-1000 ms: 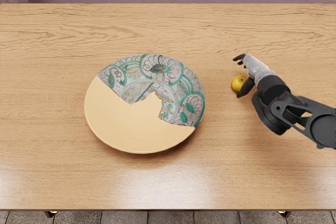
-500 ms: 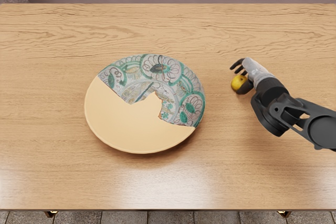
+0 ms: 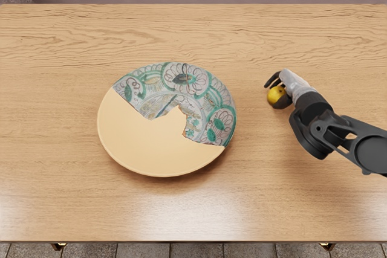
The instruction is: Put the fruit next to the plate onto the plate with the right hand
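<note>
We are gripping the fruit [image 3: 276, 95] — round, no clear axis — in our right robot hand [image 3: 283, 86], fingers curled, forearm slanting in from the right.

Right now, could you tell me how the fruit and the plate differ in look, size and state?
The fruit is small, round, plain yellow; the plate is far wider, shallow, part tan, part green-patterned. The right hand curls its fingers around the fruit; the plate lies untouched. Both sit on the wooden table.

Looks evenly bright and sharp edge to edge. Shows pale glare low on the table [image 3: 199, 206], soft shadow under the plate [image 3: 151, 149].
</note>
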Motion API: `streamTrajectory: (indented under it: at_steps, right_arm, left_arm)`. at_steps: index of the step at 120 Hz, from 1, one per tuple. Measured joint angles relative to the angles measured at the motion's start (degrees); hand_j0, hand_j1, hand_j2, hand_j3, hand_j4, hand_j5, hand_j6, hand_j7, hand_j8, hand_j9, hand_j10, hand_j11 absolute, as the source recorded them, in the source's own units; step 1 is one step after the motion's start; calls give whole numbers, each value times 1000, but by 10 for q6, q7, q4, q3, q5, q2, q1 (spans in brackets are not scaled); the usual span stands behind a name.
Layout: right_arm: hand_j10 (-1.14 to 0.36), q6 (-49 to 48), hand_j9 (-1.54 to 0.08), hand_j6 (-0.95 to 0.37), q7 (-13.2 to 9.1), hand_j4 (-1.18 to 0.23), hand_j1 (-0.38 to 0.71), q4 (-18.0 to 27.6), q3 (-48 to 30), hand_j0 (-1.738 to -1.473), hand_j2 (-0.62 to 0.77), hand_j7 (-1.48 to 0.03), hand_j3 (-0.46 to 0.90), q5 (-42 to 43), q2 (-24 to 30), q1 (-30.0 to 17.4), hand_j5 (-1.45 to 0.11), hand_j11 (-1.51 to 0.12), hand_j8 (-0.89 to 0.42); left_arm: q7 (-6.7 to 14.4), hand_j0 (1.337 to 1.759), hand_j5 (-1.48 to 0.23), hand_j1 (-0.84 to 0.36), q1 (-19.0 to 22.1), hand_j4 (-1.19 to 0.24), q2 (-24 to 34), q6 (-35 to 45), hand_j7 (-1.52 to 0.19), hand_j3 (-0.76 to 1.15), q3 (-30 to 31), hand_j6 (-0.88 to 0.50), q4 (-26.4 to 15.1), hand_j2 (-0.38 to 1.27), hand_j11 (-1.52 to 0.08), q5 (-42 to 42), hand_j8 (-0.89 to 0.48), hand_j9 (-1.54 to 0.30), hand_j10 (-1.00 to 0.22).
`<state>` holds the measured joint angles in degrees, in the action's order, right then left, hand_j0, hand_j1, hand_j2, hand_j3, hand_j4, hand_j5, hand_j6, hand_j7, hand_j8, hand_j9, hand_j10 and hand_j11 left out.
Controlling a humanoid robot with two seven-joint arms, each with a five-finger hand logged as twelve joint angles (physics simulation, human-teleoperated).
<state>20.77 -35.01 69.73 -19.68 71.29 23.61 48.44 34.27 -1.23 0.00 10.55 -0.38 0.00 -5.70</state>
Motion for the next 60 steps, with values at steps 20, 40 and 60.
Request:
streamTrajectory:
  at_steps: [20, 40, 60]
  right_arm:
    - [-506, 0, -785, -415, 0, -609, 260, 0, -1, -1651, 34, -774, 1, -3, 0, 1, -762, -790, -325]
    - [-566, -1, -834, -493, 0, -633, 251, 0, -6, -1654, 194, -820, 1, -14, 0, 9, -820, -839, -390]
    - [-615, -3, -903, -563, 0, -679, 249, 1, -9, -1655, 345, -886, 0, -32, 0, 29, -895, -907, -446]
  left_arm:
    - [0, 1658, 0, 349, 0, -2, 0, 0, 0, 0, 0, -3, 0, 1, 0, 0, -3, 0, -2]
    - [0, 1658, 0, 349, 0, -2, 0, 0, 0, 0, 0, -3, 0, 1, 0, 0, -3, 0, -2]
    - [0, 1658, 0, 349, 0, -2, 0, 0, 0, 0, 0, -3, 0, 1, 0, 0, -3, 0, -2]
